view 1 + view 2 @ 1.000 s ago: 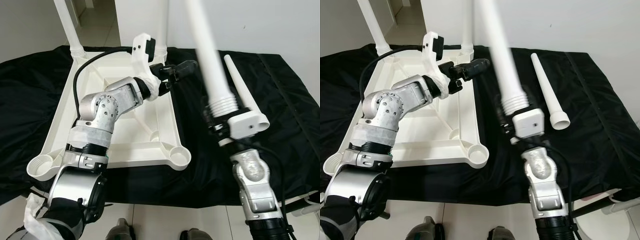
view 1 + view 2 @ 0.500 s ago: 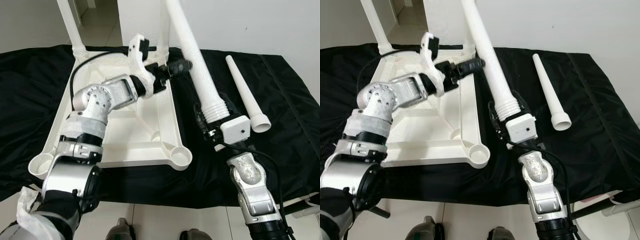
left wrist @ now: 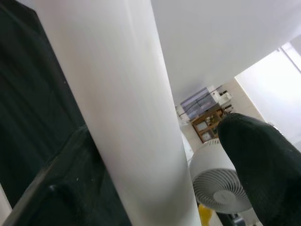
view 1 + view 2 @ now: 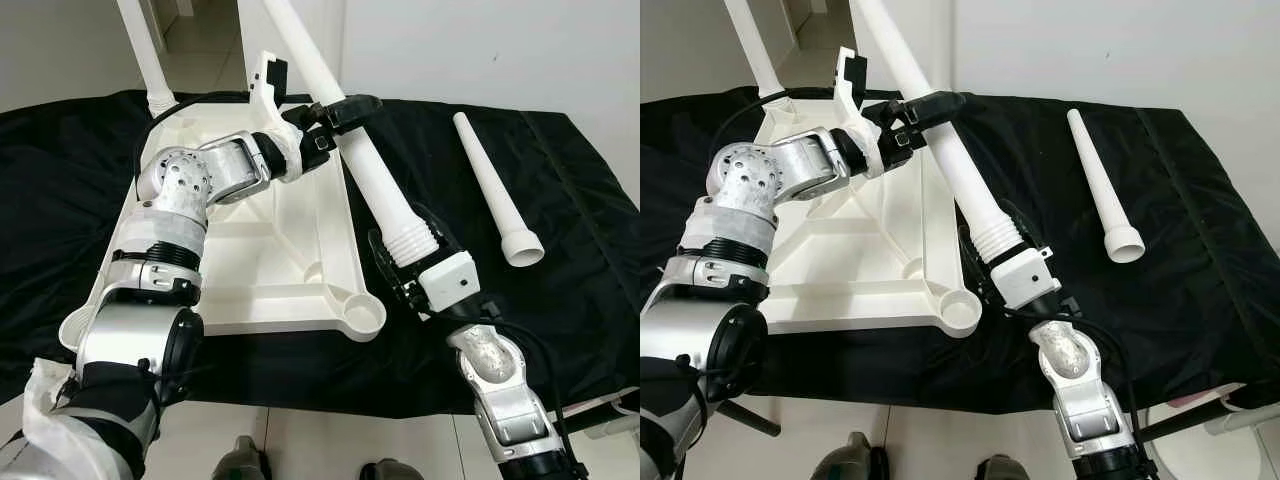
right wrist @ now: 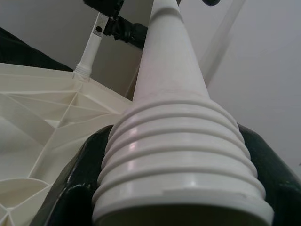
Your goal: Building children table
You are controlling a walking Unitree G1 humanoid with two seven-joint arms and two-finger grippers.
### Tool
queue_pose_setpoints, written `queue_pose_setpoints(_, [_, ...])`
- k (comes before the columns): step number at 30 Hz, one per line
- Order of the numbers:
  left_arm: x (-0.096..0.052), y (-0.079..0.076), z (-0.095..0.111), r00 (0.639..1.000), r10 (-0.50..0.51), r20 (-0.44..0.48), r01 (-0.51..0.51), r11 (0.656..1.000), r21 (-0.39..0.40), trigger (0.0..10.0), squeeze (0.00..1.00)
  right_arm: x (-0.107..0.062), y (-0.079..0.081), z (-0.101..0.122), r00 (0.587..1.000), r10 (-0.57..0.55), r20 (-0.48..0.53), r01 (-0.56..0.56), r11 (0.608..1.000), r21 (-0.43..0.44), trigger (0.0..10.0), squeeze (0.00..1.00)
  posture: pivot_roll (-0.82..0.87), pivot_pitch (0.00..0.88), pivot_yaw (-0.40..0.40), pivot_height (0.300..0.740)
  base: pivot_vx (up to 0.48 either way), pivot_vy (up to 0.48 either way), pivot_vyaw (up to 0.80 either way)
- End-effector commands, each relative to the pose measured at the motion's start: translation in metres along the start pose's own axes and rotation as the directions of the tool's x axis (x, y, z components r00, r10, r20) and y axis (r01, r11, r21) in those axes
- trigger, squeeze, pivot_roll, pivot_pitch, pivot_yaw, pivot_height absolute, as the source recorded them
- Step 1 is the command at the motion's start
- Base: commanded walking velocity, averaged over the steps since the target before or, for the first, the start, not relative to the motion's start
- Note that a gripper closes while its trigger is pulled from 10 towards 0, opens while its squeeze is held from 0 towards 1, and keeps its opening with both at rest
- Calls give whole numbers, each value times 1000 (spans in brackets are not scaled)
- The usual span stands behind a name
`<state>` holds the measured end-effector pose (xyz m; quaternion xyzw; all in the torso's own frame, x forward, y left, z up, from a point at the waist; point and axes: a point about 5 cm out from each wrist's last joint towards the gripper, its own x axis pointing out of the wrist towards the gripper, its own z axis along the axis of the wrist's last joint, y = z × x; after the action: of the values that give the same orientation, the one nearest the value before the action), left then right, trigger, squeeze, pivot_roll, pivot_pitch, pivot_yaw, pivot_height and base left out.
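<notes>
Your right gripper (image 4: 412, 262) is clamped on the threaded end of a white leg (image 4: 345, 128), its black fingers (image 5: 70, 188) hugging the ribbed collar on both sides. The leg slants up and away to the far left from that grip, crossing over the right edge of the tabletop (image 4: 250, 250).

Your left gripper (image 4: 338, 112) meets the same leg partway up its shaft. Its fingers (image 3: 256, 160) sit either side of the shaft, one pad dark against the near side and the other just off it, so you cannot tell whether it is really squeezing.

The tabletop lies upside down on a black cloth (image 4: 560, 250), left of centre, its ribbed underside facing up. An open socket (image 4: 362, 318) shows at its near right corner and another at the near left. One leg (image 4: 142, 50) already stands upright in the far left corner. A spare leg (image 4: 492, 185) lies flat on the cloth well to the right, wide end toward you.
</notes>
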<state>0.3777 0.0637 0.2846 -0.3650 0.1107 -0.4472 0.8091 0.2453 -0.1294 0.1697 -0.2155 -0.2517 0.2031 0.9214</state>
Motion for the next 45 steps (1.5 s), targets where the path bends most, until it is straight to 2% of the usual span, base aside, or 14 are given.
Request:
queue_pose_setpoints(1, [1, -26, 13, 935, -353, 29, 351, 935, 49, 10000, 0, -4, 9, -2, 998, 56, -11, -56, 998, -9, 10000, 0, -16, 0, 20, 740, 0, 0, 0])
queue_pose_setpoints(5, [7, -13, 20, 975, -212, 67, 211, 977, 27, 10000, 0, -9, 9, -1, 998, 58, -11, -59, 998, -26, 10000, 0, -18, 0, 21, 740, 0, 0, 0])
queue_pose_setpoints(11, [9, -4, 27, 989, -105, 106, 104, 994, 19, 10000, 0, -11, 8, -2, 998, 54, -13, -55, 998, -43, 10000, 0, -19, 0, 26, 740, 0, 0, 0])
queue_pose_setpoints(12, [8, 0, 30, 990, -65, 125, 67, 998, -7, 3686, 0, -11, 7, -3, 998, 53, -15, -53, 998, -46, 10000, 0, -16, 0, 26, 740, 0, 0, 0])
queue_pose_setpoints(13, [8, 0, 30, 990, -65, 125, 67, 998, -7, 3686, 0, -11, 7, -3, 998, 53, -15, -53, 998, -46, 10000, 0, -16, 0, 26, 740, 0, 0, 0])
queue_pose_setpoints(14, [7, 4, 31, 992, -30, 123, 31, 999, -11, 0, 0, -11, 7, -4, 999, 52, -16, -53, 997, -49, 10000, 0, -14, 0, 25, 740, 0, 0, 0])
queue_pose_setpoints(27, [5, 12, 29, 995, 4, 97, -4, 1000, -4, 0, 0, -12, -5, -8, 998, -53, -20, 52, 998, -33, 10000, 0, -8, 0, 17, 740, 0, 0, 0])
queue_pose_setpoints(28, [5, 12, 30, 995, -1, 100, 1, 1000, 5, 0, 0, -12, -9, -8, 996, -86, -21, 86, 996, -7, 10000, 773, -7, 0, 16, 740, 0, 0, 0])
queue_pose_setpoints(29, [5, 12, 30, 995, -1, 100, 1, 1000, 5, 0, 0, -12, -9, -8, 996, -86, -21, 86, 996, -7, 10000, 773, -7, 0, 16, 740, 0, 0, 0])
queue_pose_setpoints(30, [6, 11, 30, 995, -12, 98, 10, 1000, 13, 0, 0, -13, -11, -9, 994, -111, -22, 111, 994, 21, 10000, 1000, -7, 0, 15, 740, 0, 0, 0])
queue_pose_setpoints(32, [8, 9, 31, 996, -6, 92, 2, 999, 43, 0, 0, -14, -16, -10, 983, -178, -38, 181, 978, 101, 10000, 1000, -7, 0, 15, 740, 0, 0, 0])
queue_pose_setpoints(33, [8, 8, 32, 995, -16, 95, 12, 999, 43, 10000, 0, -14, -19, -11, 976, -212, -53, 217, 966, 139, 10000, 1000, -6, 0, 11, 740, 0, 0, 0])
queue_pose_setpoints(39, [8, 3, 44, 985, -27, 169, 7, 993, 119, 10000, 0, -15, -24, -15, 951, -290, -110, 308, 923, 232, 10000, 1000, -8, 0, 8, 740, 0, 0, 0])
queue_pose_setpoints(45, [8, -2, 51, 973, -31, 228, -20, 976, 218, 10000, 0, -14, -27, -26, 932, -294, -210, 332, 926, 177, 10000, 1000, -11, 0, 4, 740, 0, 0, 0])
